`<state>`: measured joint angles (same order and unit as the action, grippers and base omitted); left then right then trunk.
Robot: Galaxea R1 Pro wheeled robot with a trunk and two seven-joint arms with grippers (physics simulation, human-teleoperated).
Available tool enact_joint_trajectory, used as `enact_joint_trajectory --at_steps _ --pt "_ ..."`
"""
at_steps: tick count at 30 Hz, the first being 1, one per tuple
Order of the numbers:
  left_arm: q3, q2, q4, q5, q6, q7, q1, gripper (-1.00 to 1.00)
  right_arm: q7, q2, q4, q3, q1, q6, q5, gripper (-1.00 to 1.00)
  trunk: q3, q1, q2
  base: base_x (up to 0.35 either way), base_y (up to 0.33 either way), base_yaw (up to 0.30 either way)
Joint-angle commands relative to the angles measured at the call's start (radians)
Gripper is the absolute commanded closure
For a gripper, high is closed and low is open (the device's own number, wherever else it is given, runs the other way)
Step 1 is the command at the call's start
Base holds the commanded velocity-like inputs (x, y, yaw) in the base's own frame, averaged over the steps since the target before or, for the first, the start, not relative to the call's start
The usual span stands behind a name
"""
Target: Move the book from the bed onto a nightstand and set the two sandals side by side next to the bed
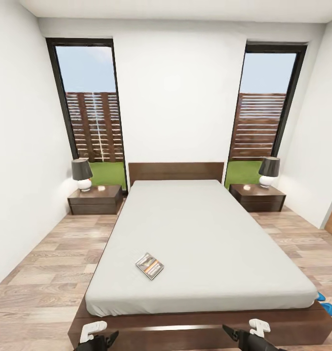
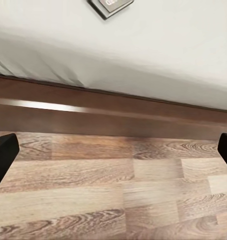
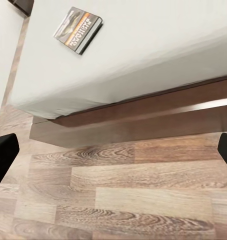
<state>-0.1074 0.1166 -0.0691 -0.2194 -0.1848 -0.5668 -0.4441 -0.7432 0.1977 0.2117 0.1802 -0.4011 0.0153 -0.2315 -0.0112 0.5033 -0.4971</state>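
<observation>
Head cam: sandals (image 1: 324,302) by bed (image 1: 205,229), wrist cams: book (image 3: 77,29)

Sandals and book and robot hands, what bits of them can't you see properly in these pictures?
- Sandals: head view, just blue tips showing past the bed's foot corner; the mattress hides the rest.
- Book: head view, cover lettering too small to read; left wrist view, cut off by the edge.
- Left gripper and right gripper: wrist views show just dark fingertips at the sides, jaws wide apart.
</observation>
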Motion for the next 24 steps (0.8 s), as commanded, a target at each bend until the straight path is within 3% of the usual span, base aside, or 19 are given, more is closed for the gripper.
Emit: enact_joint_trajectory --at_steps 1,14,24 --pt "-0.008 0.000 0.002 0.002 -0.001 -0.005 -0.001 -1.00 -0.004 0.000 -0.001 0.001 -0.001 0.002 -0.002 -1.00 0.002 -0.004 0.006 0.000 0.000 0.000" --pt "-0.008 0.000 0.002 0.002 -0.001 -0.005 -0.001 -1.00 -0.004 0.000 -0.001 0.001 -0.001 0.002 -0.003 -1.00 0.043 -0.053 0.097 0.000 0.000 0.000" --pt "-0.008 0.000 0.002 0.002 -0.001 -0.005 -0.001 -1.00 -0.004 0.000 -0.001 0.001 -0.001 0.002 -0.002 -1.00 0.043 -0.053 0.097 0.000 0.000 0.000"
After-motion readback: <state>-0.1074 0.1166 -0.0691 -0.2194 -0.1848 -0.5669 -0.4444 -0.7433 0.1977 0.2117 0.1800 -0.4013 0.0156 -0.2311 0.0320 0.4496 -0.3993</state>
